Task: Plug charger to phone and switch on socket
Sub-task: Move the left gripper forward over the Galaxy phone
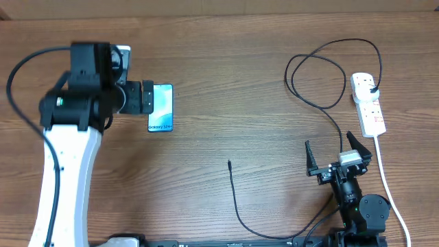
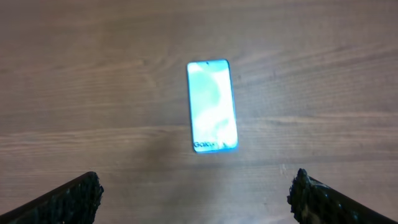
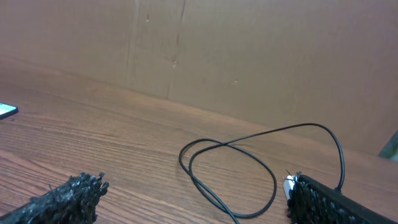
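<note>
The phone (image 1: 162,108) lies flat on the wooden table with its screen lit; in the left wrist view it (image 2: 212,106) lies ahead of the fingers, untouched. My left gripper (image 1: 147,97) (image 2: 196,186) is open and empty, hovering just left of the phone. The socket (image 1: 369,106), a white power strip, lies at the far right with the charger's black plug (image 1: 371,88) in it. The charger cable (image 1: 236,199) loops across the table; its connector tip (image 1: 229,163) lies loose at centre. My right gripper (image 1: 335,152) (image 3: 196,186) is open and empty, with the cable loop (image 3: 230,168) ahead of it.
The power strip's white cord (image 1: 387,185) runs down the right side past my right arm. The black cable passes under and beside the right gripper. A corner of the phone (image 3: 6,111) shows at the left edge of the right wrist view. A brown wall stands behind the table.
</note>
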You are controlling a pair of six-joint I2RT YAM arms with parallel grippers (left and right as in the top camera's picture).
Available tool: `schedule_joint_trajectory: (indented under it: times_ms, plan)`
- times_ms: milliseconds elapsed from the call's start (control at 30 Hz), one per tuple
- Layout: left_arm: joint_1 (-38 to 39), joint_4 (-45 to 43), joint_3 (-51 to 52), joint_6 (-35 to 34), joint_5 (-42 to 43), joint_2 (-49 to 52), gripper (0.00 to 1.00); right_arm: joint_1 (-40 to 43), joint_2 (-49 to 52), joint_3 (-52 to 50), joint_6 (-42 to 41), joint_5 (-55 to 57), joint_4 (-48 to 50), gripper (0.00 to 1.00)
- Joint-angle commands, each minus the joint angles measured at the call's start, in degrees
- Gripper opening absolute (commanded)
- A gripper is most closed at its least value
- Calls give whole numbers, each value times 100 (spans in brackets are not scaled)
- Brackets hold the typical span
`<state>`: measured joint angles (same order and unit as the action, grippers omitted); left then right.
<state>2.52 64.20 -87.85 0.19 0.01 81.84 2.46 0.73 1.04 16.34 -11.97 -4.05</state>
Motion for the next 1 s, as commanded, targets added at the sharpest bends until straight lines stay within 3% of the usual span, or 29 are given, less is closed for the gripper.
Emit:
schedule_joint_trajectory:
  times_ms: [0,367,833,867,900,933,967]
  plan:
    - [13,326,-503,7,374,498,100,-26,-57,-59,-7,57,31,100]
    - [15,925,-697,9,468,1620,100,-26,-57,-59,-7,57,31,100]
    - [13,927,-695,4,450,1753,100,-26,-57,-59,-7,57,31,100]
    - [13,929,-693,7,448,1753,86,-26,-57,-59,-7,57,31,100]
    - [13,927,-693,7,448,1753,57,-26,-57,-59,-7,57,31,100]
    - [13,925,-693,7,450,1753,39,-26,-57,-59,-7,57,31,100]
    - [13,920,-693,4,450,1753,34,-26,-57,-59,-7,57,31,100]
